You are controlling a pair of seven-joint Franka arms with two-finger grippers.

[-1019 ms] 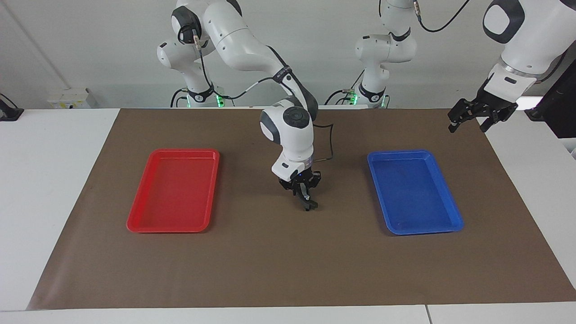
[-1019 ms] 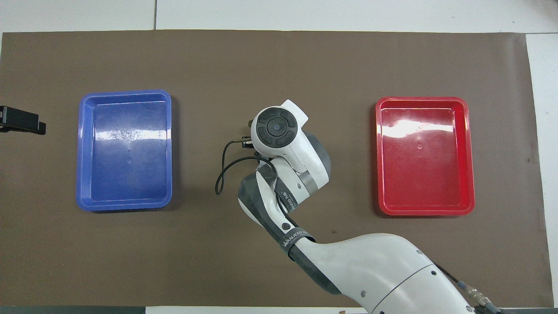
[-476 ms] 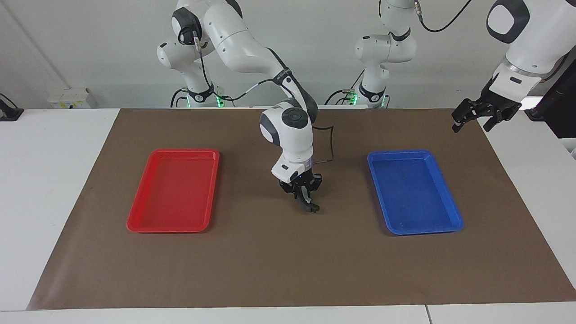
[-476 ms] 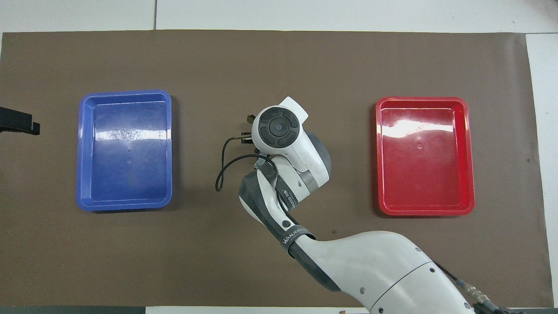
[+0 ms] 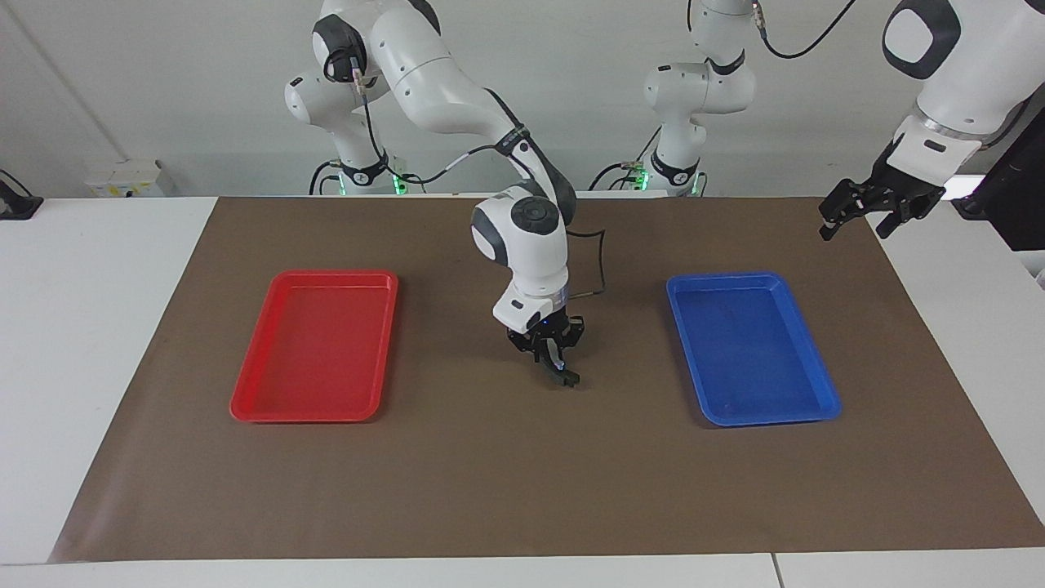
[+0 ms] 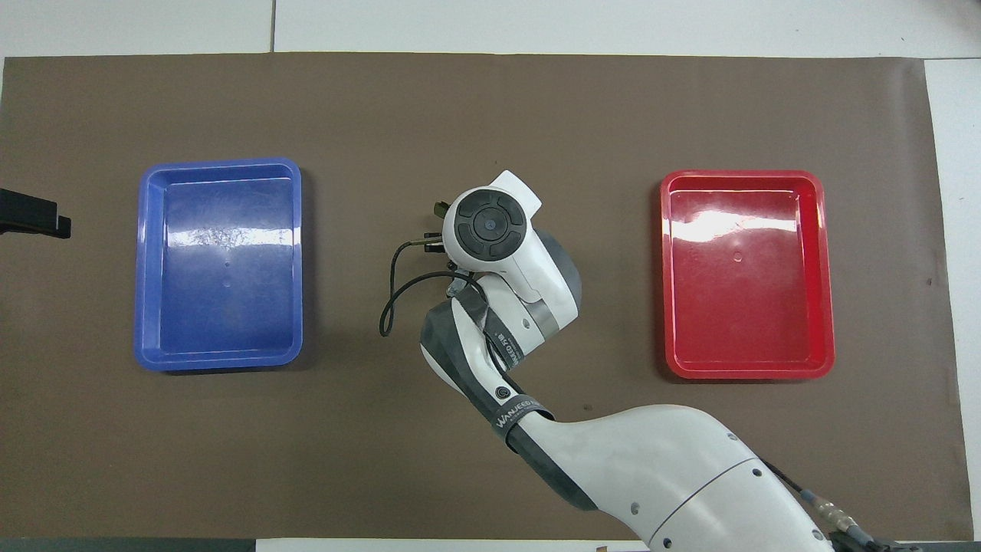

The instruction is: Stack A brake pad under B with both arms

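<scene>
My right gripper [image 5: 559,371] hangs low over the middle of the mat, between the two trays. It is shut on a narrow dark piece with a silver glint, B [image 5: 562,369], whose lower end is at the mat. In the overhead view the right arm's wrist [image 6: 488,224] covers the gripper and the piece. The short flat grey pad A does not show in either view. My left gripper [image 5: 854,231] is open and empty, held high over the mat's edge at the left arm's end; only its tip [image 6: 31,218] shows in the overhead view.
An empty red tray [image 5: 314,347] lies toward the right arm's end and an empty blue tray [image 5: 751,351] toward the left arm's end. A black cable [image 6: 387,307] loops from the right wrist over the brown mat [image 5: 522,474].
My right gripper has stayed low over the mat with the piece. My left gripper has barely moved.
</scene>
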